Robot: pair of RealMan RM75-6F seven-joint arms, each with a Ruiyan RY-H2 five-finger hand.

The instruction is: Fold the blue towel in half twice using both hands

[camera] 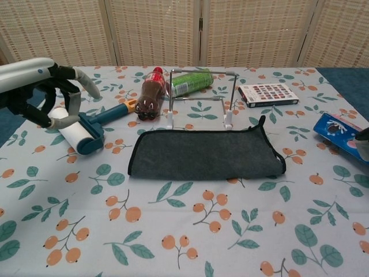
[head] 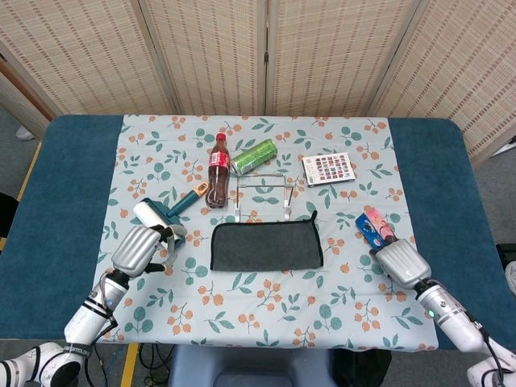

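The dark towel (head: 266,247) lies flat as a folded oblong at the table's middle, with a small loop sticking up at its far right corner (camera: 204,154). My left hand (head: 137,248) hovers to its left, over the lint roller's white drum, fingers curved and apart with nothing in them (camera: 49,86). My right hand (head: 401,262) is well to the right of the towel, apart from it, seen from its back with the fingers hidden. Only a sliver of the right hand (camera: 362,142) shows at the chest view's right edge.
A lint roller (camera: 81,135) lies left of the towel. Behind the towel stand a wire rack (head: 262,193), a lying cola bottle (head: 218,172) and a green can (head: 255,156). A patterned box (head: 328,168) lies back right. A blue and pink packet (head: 375,227) sits beside my right hand.
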